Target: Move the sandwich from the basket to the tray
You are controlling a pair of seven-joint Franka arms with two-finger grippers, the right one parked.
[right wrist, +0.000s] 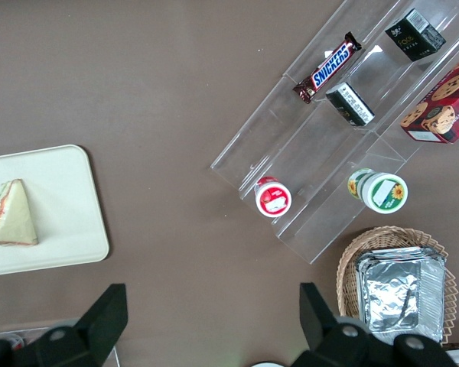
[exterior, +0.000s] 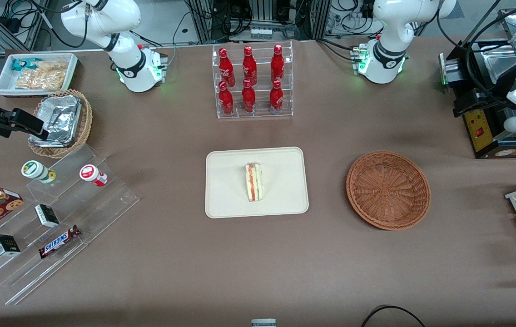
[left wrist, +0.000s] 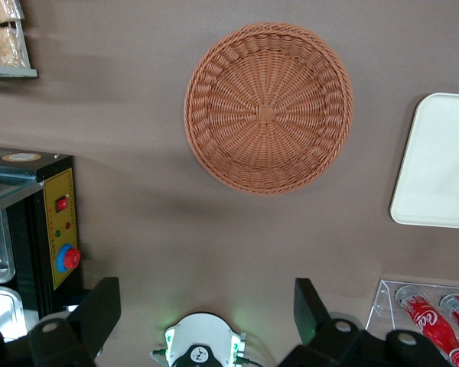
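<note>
I saw the sandwich (exterior: 254, 182) lying on the tray (exterior: 226, 200), the basket (exterior: 388, 189) beside it; my gripper (left wrist: 205, 306) hung above the table, fingers (left wrist: 99, 306) spread wide, holding nothing.

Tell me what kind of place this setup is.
Probably a robotics lab staged as a snack counter: a table with a red-bottle rack, a tray holding a sandwich, an empty basket, and cabling above. The left gripper hangs open, high above the table near the basket.
</note>
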